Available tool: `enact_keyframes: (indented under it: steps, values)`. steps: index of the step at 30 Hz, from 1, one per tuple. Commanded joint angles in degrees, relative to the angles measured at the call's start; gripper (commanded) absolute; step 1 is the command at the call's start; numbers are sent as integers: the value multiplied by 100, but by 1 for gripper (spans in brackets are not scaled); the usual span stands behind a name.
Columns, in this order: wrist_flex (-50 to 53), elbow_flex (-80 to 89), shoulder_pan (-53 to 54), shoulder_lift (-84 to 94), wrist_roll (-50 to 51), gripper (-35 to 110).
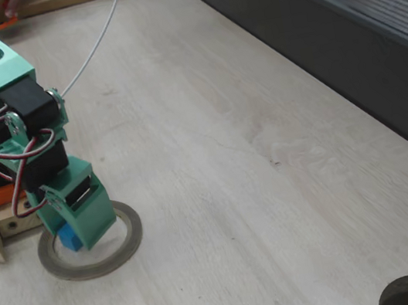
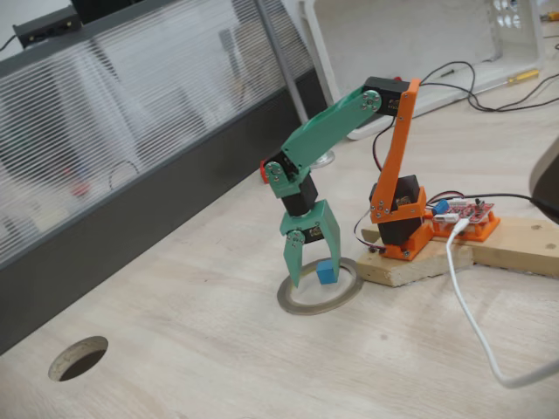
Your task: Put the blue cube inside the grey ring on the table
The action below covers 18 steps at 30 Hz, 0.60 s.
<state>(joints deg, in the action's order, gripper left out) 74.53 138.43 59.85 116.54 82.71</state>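
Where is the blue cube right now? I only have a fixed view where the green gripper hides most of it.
Observer: In a fixed view from the side, the blue cube sits inside the opening of the grey ring, toward its far edge.
Operator: Is it clamped?
Observer: No. The gripper is open around it, jaws spread, with a clear gap between the cube and the finger on the picture's left.
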Motion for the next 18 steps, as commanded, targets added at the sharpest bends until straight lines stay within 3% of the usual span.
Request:
enact_keyframes:
  steps: [1, 6, 18]
  values:
    - [79, -527, 62, 220, 35, 49]
    - [396, -896, 62, 220, 35, 48]
    - [2470, -2276, 53, 220, 35, 48]
